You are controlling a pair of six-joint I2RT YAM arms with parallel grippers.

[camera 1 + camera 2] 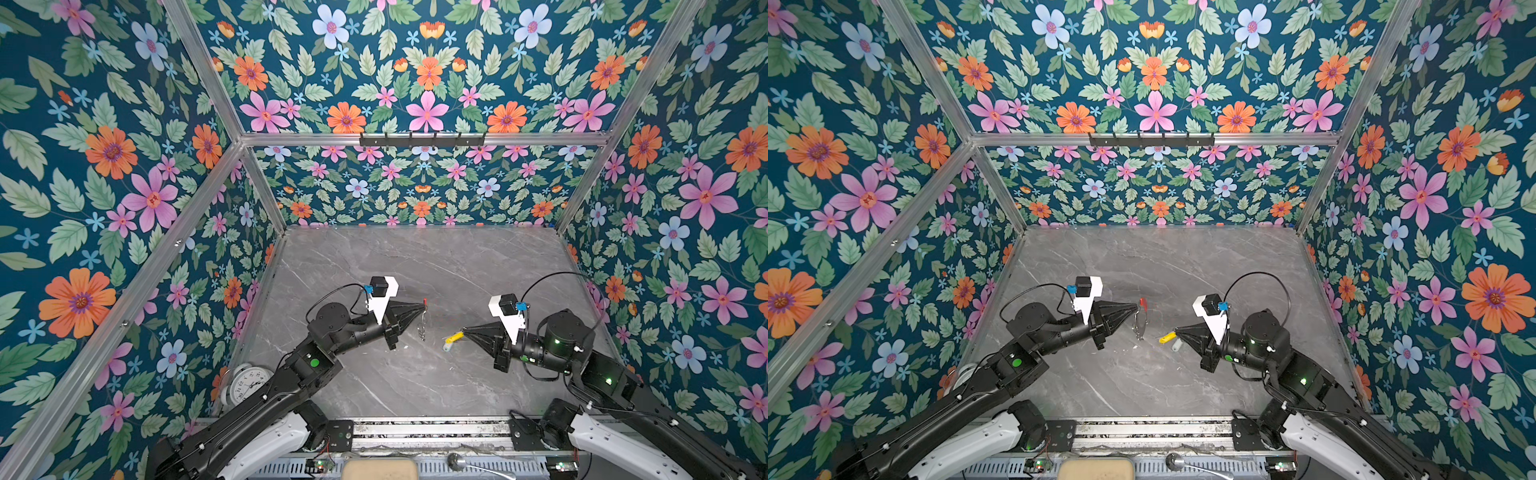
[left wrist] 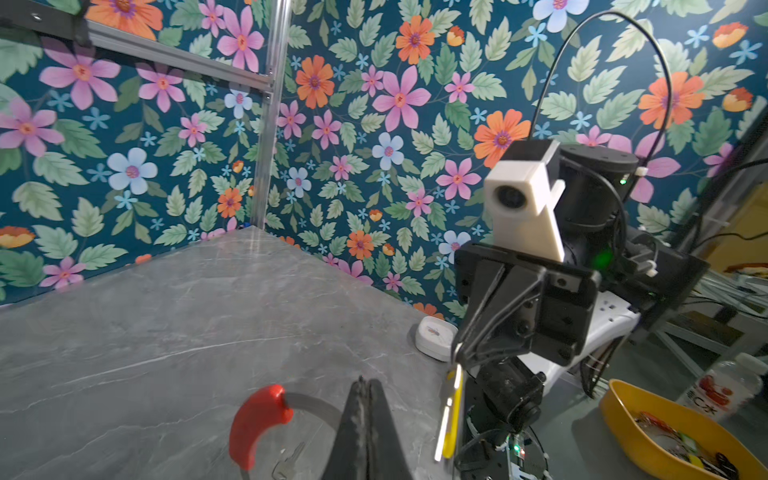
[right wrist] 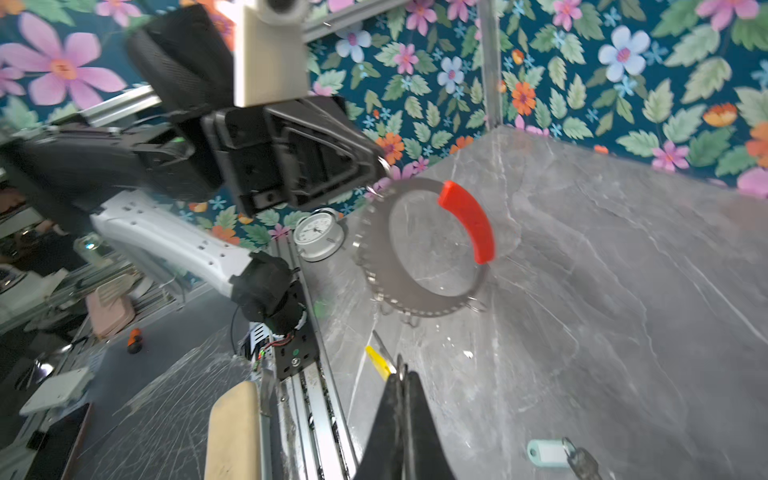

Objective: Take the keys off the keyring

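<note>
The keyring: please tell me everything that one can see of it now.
The keyring is a flat grey round band, metal by its look, with one red section, likely plastic. Small wire rings sit along its outer edge. It hangs upright and seems clear of the table; both top views show it edge-on. The shut left gripper pinches its upper edge. Nothing else visibly touches it.

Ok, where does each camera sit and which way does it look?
Top views: high above the near edge, looking down at the grey marble table; both black arms show.
Left wrist: on the left arm, looking past its shut left gripper toward the right gripper.
Right wrist: on the right arm, looking past its gripper at the left gripper holding the grey C-shaped, red-sectioned keyring.
Shared: both wrist views show the keyring and yellow plastic key tag.
</note>
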